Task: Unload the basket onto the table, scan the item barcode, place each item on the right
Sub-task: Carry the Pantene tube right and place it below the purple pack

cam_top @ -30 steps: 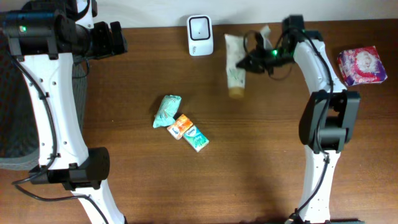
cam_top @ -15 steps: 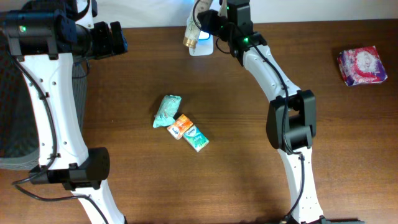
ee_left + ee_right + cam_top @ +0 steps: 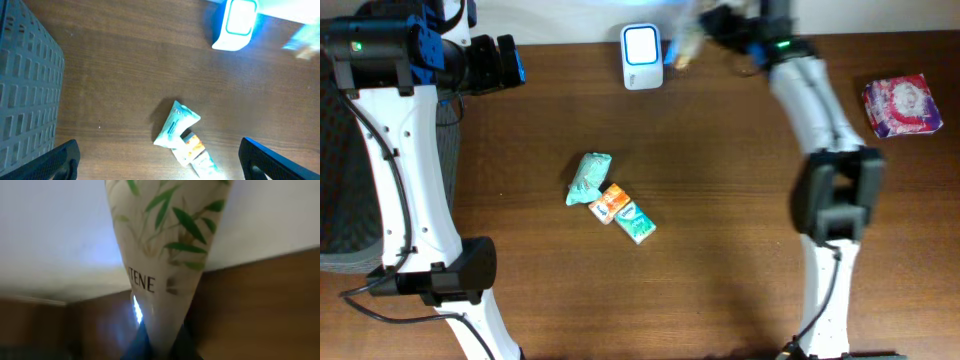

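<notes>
**Right gripper** (image 3: 161, 342): the jaws are closed tight on a cream tube (image 3: 165, 255) printed with green leaves. The tube tapers down into the fingers and reaches out ahead of them, above the far edge of the table (image 3: 740, 230).

**Scanner** (image 3: 642, 57): a white upright unit with a face lit blue. It stands just beside the free end of the tube, on the side of the right gripper that faces the left arm. The overhead view is blurred there, so contact between tube and scanner cannot be judged.

**Left gripper** (image 3: 159, 167): the jaws are spread fully and grip nothing.
- A mesh basket (image 3: 25, 90) stands close on one side.
- Ahead and below lie a teal packet (image 3: 175, 124), an orange box (image 3: 609, 203) and a green box (image 3: 635, 222), touching in a row.
- This cluster is well apart from the right gripper, toward the arm bases.

**Pink packet** (image 3: 898, 105): it lies well apart from the right gripper on its outer side, near the table edge.

**View differences**
- Right wrist: shows the leaf print, the letters "TENE" and a blue glow on the tube and the wall (image 3: 50, 230). The scanner's lit face shows only partly, behind the tube's edge.
- Left wrist: shows the lit scanner face, with the tube only a pale streak at the frame edge.
- Overhead: the only view with both arms and the pink packet.
</notes>
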Motion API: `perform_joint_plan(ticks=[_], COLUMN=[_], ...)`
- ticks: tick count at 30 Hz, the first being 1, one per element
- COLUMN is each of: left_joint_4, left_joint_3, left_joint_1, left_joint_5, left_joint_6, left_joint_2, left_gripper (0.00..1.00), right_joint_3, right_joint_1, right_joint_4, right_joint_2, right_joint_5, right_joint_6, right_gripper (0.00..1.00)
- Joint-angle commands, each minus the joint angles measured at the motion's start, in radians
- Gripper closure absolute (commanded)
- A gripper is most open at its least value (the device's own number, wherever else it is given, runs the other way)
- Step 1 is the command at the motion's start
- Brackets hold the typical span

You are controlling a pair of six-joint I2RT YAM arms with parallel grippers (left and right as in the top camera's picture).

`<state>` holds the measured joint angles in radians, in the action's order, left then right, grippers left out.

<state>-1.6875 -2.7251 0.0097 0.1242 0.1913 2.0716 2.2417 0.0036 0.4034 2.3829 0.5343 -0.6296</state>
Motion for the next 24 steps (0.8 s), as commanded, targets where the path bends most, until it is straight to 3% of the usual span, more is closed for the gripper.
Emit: perform_joint_plan(ticks=[1,3,6,10,14,19,20,22,24], left_joint_4=[0.000,0.000,0.000,0.000,0.000,0.000,0.000,0.000,0.000], left_joint_3=[-0.012,-0.012,-0.012,-0.012,-0.012,-0.012,-0.012,-0.012,-0.012], left_joint_1=[0.000,0.000,0.000,0.000,0.000,0.000,0.000,0.000,0.000], left_joint_5=[0.011,0.011,0.011,0.011,0.011,0.011,0.011,0.011,0.011], left_joint_6=[-0.005,-0.005,-0.005,-0.005,-0.005,-0.005,-0.005,-0.005,-0.005], left_joint_2=[-0.026,-0.026,-0.026,-0.026,-0.026,-0.026,-0.026,-0.026,-0.026], left_gripper=[0.01,0.01,0.01,0.01,0.01,0.01,0.01,0.01,0.01], right_joint_3=[0.032,0.030,0.023,0.004,-0.136,-0.385,-0.408,-0.424,-0.394], right_joint_1=[-0.187,-0.310,-0.472,-0.644,-0.712,-0.710,-0.710,-0.710,-0.710], right_joint_4=[0.212,0.406,0.650,0.772,0.708,0.432,0.399,0.358,0.356], right_joint_2=[-0.168,-0.168,-0.164,-0.164,-0.164,-0.164,-0.164,-0.164,-0.167], right_joint_5=[0.038,0.026,-0.182,-0.285,-0.289,-0.284,-0.282,-0.274,-0.180], right_joint_6=[0.001,0.035,0.048,0.045,0.022,-0.057,-0.060,-0.053,0.055], right_gripper=[0.96,0.96,0.96,0.96,0.96,0.96,0.94,0.72,0.54])
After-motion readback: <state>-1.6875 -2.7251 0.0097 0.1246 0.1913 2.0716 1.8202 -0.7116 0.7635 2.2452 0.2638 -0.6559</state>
